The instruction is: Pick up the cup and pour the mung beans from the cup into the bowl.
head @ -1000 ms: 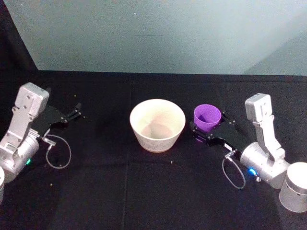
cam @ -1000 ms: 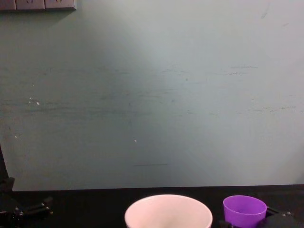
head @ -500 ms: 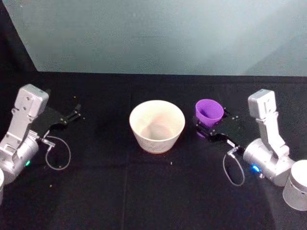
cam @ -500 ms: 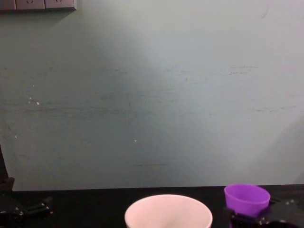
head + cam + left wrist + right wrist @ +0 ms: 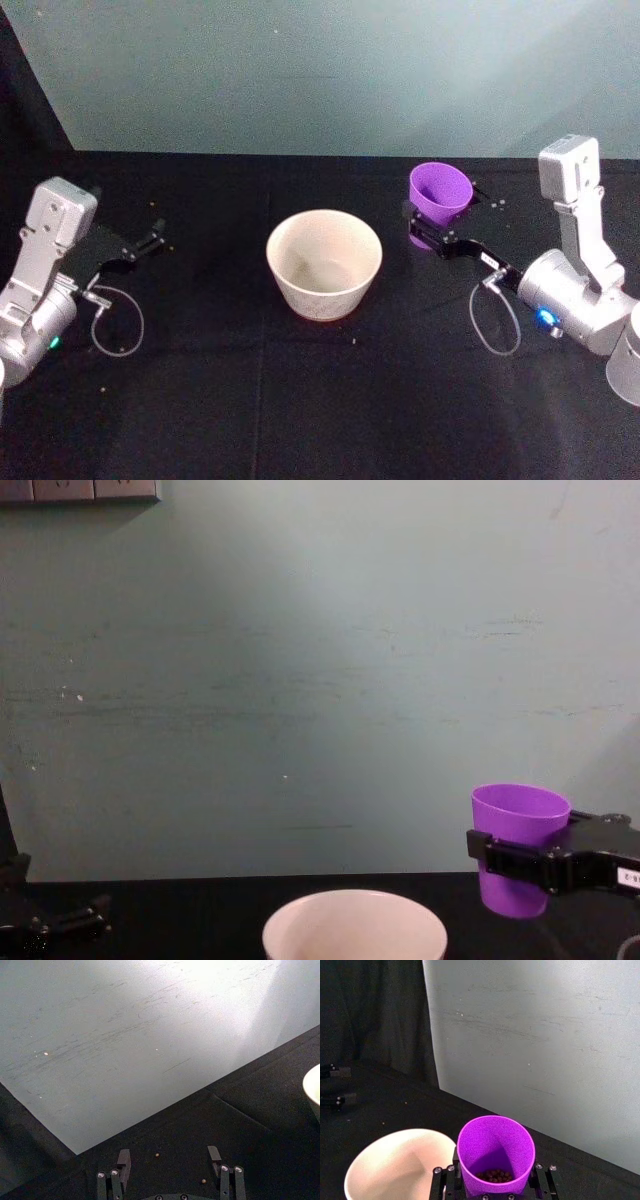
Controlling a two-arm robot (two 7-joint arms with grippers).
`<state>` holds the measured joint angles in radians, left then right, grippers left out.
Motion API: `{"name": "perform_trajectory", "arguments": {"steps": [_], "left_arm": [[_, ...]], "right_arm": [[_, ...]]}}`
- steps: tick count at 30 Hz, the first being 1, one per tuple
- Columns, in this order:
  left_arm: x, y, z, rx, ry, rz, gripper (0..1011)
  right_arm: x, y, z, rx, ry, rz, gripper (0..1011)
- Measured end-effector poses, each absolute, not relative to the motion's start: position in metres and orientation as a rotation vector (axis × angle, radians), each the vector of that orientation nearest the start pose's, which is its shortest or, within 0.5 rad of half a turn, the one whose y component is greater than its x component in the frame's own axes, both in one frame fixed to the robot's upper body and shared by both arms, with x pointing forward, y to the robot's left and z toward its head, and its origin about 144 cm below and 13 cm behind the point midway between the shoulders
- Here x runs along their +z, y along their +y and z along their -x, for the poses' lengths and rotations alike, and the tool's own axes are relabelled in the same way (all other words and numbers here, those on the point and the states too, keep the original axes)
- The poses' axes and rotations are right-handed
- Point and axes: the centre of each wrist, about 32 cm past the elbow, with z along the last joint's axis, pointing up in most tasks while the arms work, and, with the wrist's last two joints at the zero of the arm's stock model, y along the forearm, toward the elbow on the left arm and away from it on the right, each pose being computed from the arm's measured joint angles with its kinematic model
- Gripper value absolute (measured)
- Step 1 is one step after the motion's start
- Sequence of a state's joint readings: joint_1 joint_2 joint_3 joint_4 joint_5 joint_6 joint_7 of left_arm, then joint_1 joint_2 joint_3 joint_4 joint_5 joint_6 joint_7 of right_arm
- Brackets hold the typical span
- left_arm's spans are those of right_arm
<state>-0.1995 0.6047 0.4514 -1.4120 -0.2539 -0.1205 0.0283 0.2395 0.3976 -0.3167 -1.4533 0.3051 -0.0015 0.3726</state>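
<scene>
Chest view: cup [image 5: 520,815] in right hand [image 5: 514,859]

Soft indoor light falls unevenly on a pale green wall [image 5: 320,680], brightest near its middle and dimmer toward the corners, and in the left wrist view part of it washes out to white glare. The black table cloth [image 5: 300,400] soaks up the light and shows hardly any shadow, while the white bowl [image 5: 322,292] and the purple cup [image 5: 441,192] stand out brightly, the cup's inside partly shaded.
</scene>
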Motion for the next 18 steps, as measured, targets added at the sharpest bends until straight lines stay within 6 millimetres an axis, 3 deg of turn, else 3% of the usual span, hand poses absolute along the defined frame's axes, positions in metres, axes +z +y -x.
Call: {"name": "perform_trajectory", "arguments": {"steps": [18], "left_arm": [[1.1398, 0.3097, -0.4886, 1.248, -0.285, -0.304, 1000]], "right_arm": [[1.1778, -0.2638, -0.5154, -0.949, -0.093, 0.105, 718]]}}
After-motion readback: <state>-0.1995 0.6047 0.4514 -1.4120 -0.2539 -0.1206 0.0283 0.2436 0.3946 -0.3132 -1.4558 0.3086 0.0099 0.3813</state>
